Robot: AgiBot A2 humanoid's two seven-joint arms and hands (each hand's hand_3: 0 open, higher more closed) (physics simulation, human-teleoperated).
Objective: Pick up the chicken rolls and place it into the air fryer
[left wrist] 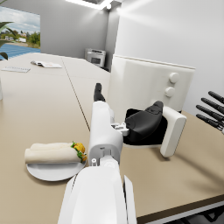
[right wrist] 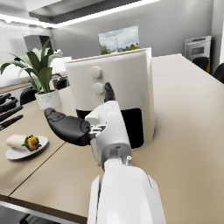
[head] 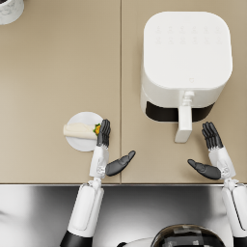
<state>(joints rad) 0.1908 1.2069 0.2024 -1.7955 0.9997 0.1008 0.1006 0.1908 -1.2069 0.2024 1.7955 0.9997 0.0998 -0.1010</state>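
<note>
Far left, a white pot (head: 9, 9) sits at the table's corner, well out of the action. Now the roll (head: 79, 130) lies flat on its little white plate (head: 83, 144) near the table's front edge, filling end pointing toward the left hand (head: 103, 149). That hand sits just beside the plate, fingers straight and apart, thumb swung wide to the right, holding nothing; the fingertips (head: 104, 129) look to be at the roll's filled end, though whether they actually touch it I can't tell from here. I'd say it's lined up that way so the fingers can slide alongside the roll and the thumb close from the other side, so the pick-up is only being set up, not done. Moving right, the fryer (head: 185, 58) stands well apart from the plate, its basket shut, a black front panel showing below the knobs and the handle (head: 184, 124) sticking out toward the robot. To my eye there's no gap yet for dropping a roll in, so the basket still needs drawing out. And the right hand (head: 212, 154) waits just right of that handle, open too, fingers spread and thumb pointing left, empty, which reads to me as ready to take the handle.
</note>
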